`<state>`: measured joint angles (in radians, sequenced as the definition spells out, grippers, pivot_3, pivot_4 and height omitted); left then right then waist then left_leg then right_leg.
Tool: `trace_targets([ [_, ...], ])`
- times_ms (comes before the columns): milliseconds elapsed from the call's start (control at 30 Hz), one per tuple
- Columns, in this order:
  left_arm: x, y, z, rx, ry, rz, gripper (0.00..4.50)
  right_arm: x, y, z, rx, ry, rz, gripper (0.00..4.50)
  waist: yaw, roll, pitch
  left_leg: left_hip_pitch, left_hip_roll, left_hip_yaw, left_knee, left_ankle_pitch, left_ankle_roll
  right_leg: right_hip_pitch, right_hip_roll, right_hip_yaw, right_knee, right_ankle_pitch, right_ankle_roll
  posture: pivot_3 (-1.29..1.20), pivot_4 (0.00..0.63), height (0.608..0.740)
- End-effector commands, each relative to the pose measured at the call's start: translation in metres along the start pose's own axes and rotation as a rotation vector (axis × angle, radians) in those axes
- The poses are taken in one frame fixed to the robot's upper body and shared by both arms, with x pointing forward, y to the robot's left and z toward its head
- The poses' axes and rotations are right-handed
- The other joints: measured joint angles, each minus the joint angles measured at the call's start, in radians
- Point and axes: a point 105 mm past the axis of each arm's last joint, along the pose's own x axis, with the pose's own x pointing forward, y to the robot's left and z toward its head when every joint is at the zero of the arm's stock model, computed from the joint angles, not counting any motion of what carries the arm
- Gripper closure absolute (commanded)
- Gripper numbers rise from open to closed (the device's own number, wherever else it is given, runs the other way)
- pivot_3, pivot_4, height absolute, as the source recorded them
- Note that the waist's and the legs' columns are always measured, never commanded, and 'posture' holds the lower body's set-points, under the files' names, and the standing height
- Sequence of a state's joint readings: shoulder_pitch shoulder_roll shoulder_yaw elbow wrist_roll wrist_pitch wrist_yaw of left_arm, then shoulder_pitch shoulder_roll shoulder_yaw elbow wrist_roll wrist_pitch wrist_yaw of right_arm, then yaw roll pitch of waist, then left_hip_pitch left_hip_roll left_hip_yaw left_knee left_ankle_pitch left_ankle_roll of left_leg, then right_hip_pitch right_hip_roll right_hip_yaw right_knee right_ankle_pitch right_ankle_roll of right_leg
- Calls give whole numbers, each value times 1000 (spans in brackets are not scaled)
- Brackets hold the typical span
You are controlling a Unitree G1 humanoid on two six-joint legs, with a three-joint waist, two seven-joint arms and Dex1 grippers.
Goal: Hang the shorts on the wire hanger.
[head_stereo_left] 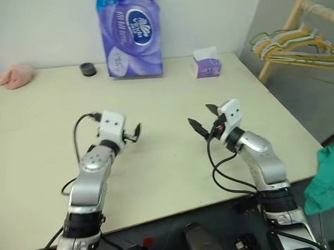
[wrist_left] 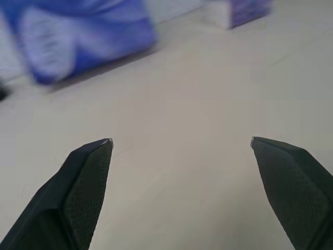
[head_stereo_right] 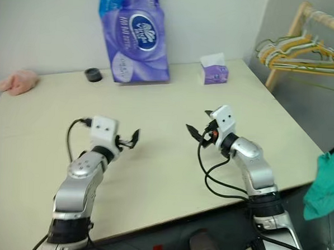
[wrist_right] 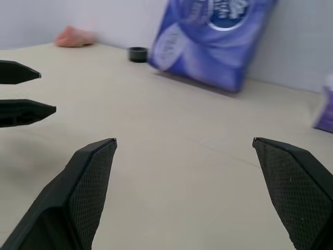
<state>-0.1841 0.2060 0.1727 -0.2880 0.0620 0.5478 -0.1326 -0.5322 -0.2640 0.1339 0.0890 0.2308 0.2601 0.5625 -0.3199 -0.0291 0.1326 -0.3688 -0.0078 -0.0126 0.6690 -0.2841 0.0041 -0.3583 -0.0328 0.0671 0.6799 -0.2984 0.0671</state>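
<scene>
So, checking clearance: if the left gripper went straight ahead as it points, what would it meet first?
Probably the tall purple plastic tissue pack standing ahead of the left gripper; bare table between, though depth is unclear.

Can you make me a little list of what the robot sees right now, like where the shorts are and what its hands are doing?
shorts: teal-green, off the table's right edge, not held
hangers: a bunch on a wooden rack, far right, beyond the table
left gripper: jaws open, empty, over the table
right gripper: jaws open, empty, over the table
purple pack: stands at the back, against the wall
small tissue box: beside the pack, to its right
black ring: beside the pack, to its left
pink thing: far-left back of the table
</scene>
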Motion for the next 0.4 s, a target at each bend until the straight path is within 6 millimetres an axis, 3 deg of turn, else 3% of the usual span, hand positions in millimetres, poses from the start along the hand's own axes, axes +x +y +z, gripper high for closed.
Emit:
trace_targets([
  [33, -12, 34, 3, -8, -26, 200, 0, 11, 5, -2, -22, -33, 19, 32, 45, 0, -6, -2, 0, -1, 1, 0, 0, -2, 0, -1, 0, 0, -1, -155, 47, 740],
  [167, -14, 42, -6, -65, -2, 239, 0, 19, 8, -10, 6, -36, 26, 32, 116, 0, -12, -19, 0, -3, 8, 1, -3, -16, 0, -3, 2, 3, -4, -106, 53, 740],
  [400, -12, 51, 1, -76, -21, 244, 0, 24, 12, -15, 4, -32, 83, 32, 186, 0, -14, -21, -1, -5, 10, 2, -3, -17, 0, -5, 2, 5, -8, -28, 57, 740],
])
